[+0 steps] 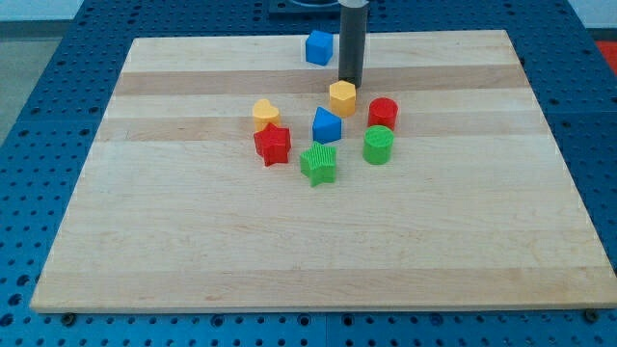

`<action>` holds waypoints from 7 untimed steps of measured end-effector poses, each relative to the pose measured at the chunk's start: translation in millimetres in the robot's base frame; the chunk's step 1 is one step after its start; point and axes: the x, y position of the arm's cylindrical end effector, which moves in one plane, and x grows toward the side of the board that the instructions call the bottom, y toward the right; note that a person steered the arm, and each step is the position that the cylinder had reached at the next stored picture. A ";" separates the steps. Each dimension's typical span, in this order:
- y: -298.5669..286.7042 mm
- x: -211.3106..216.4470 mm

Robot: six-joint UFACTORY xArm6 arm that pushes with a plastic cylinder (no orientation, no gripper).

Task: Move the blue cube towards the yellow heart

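Green star [318, 163] sits closest to the camera. No jaws on this rig, just my tip [348, 85], so nothing is pinched. Blue cube [319, 47] lies up-left of the tip, apart from it. Yellow heart [266, 115] is down-left; a yellow hexagon [342, 96] sits right below the tip on the counter [145, 241].

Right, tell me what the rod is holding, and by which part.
Nothing is held. My tip only pushes; it sits just behind the yellow hexagon block, right of the blue cube.
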 end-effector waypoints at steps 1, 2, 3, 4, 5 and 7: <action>3.5 -28.8; 15.2 -55.5; 25.4 -78.9; 8.5 -96.8; -28.4 -97.5; -45.7 -92.5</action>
